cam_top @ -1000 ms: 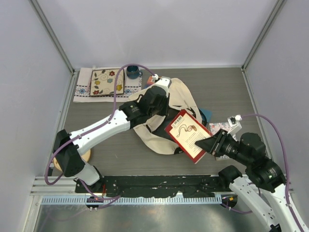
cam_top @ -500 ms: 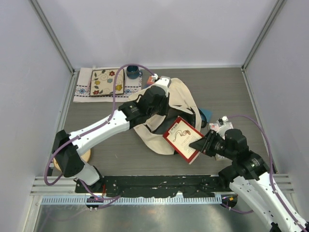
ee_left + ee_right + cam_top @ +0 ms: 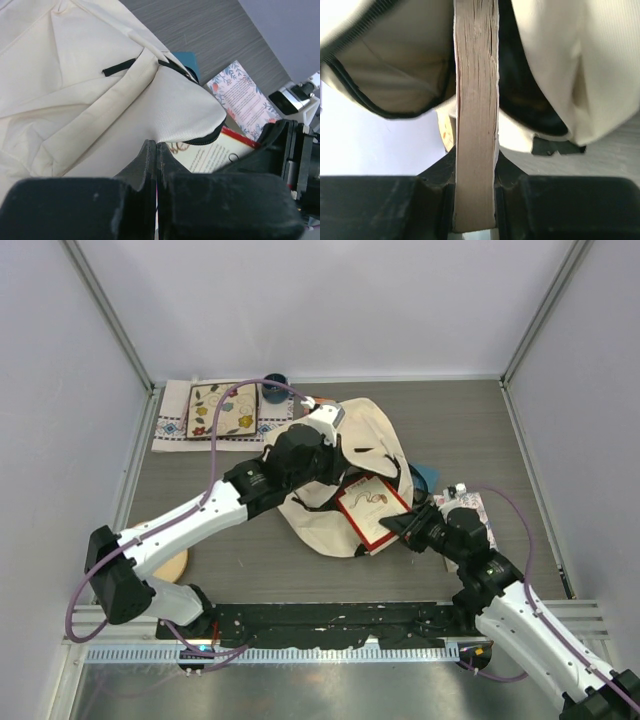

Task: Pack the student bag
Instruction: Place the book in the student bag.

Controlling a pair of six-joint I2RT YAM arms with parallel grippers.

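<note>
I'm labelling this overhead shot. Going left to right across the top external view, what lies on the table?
Wooden disc → floral tray → blue mug → student bag → floral-print card. The red book overlaps the bag, so it is left out.

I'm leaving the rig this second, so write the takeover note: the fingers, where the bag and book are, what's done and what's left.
Left gripper: fingers shut, apparently pinching the opening flap of the cream fabric backpack and holding it up.
Right gripper: fingers shut on the red-edged paperback book, whose leading end sits at the backpack's mouth, under the raised flap.
Done: backpack open, book grasped and lined up.
Left: push the book fully in and release it. The floral printed leaflet lies outside, beside the backpack.
</note>
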